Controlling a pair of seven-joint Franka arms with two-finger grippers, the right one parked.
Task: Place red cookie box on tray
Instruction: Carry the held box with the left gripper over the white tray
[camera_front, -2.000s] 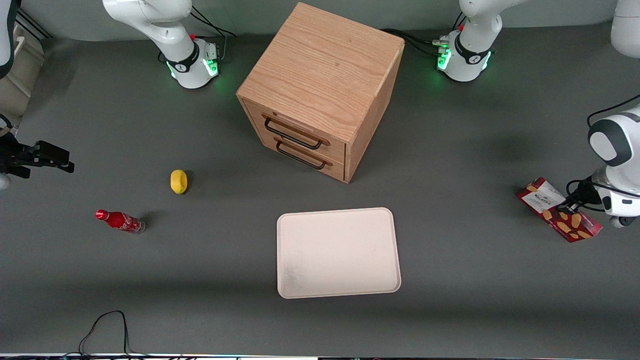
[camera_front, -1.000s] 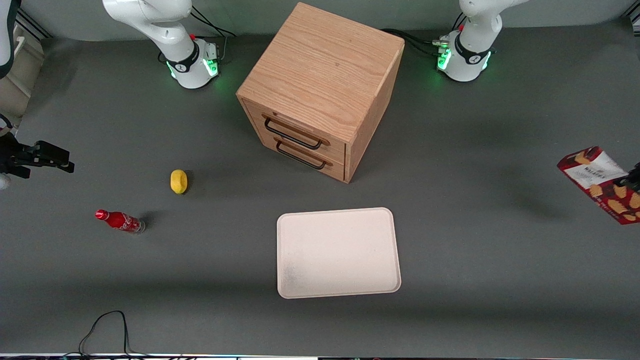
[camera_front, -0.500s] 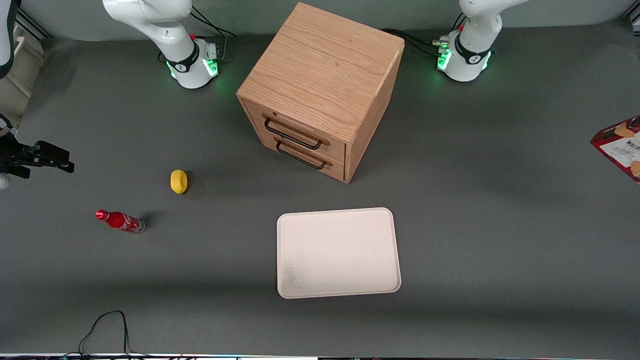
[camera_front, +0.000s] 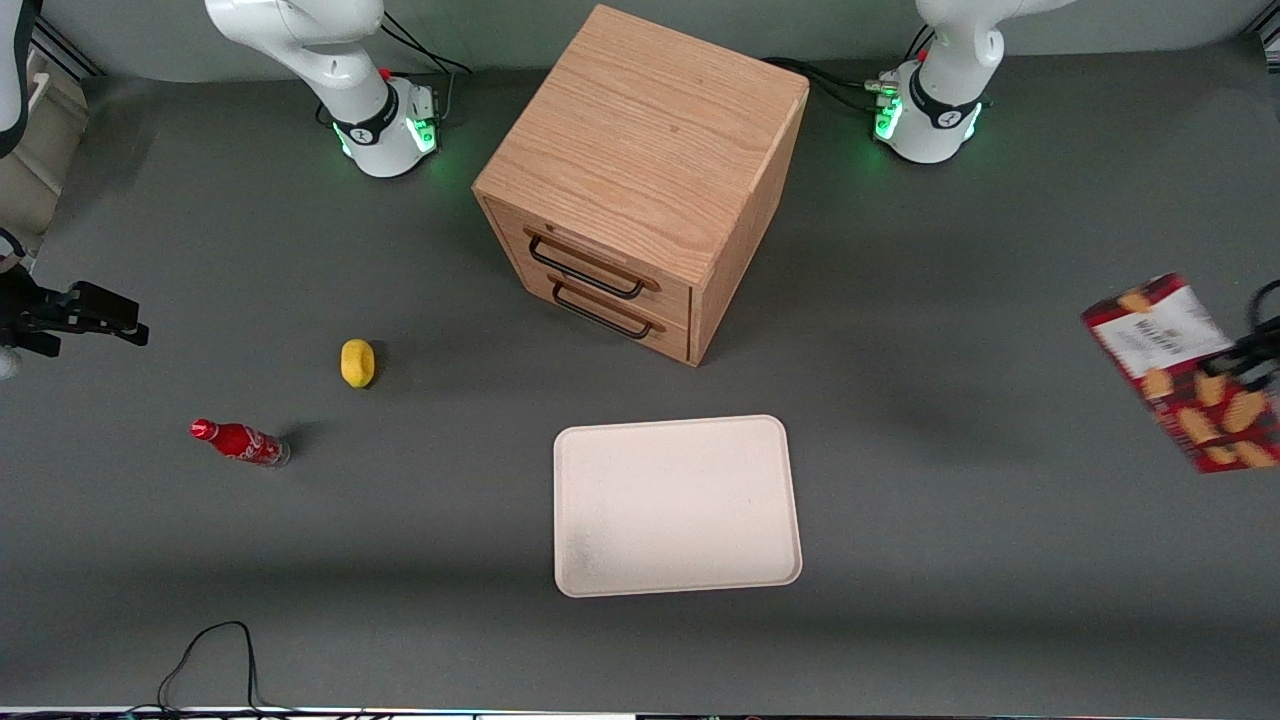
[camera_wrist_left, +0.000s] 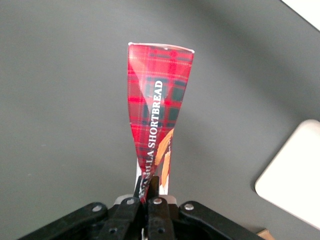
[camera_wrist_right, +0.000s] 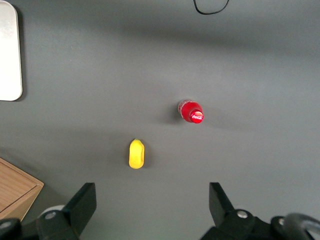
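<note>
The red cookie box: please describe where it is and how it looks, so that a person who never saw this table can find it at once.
Start at the wooden drawer cabinet, then look toward the working arm's end of the table. There the gripper holds the red cookie box above the table, shut on its edge. It is a long dark-red tartan carton with cookie pictures, unlike the small red bottle.

Gripper (camera_wrist_left: 150, 192) fingertips in view, closed on the red cookie box (camera_wrist_left: 159, 110).
</note>
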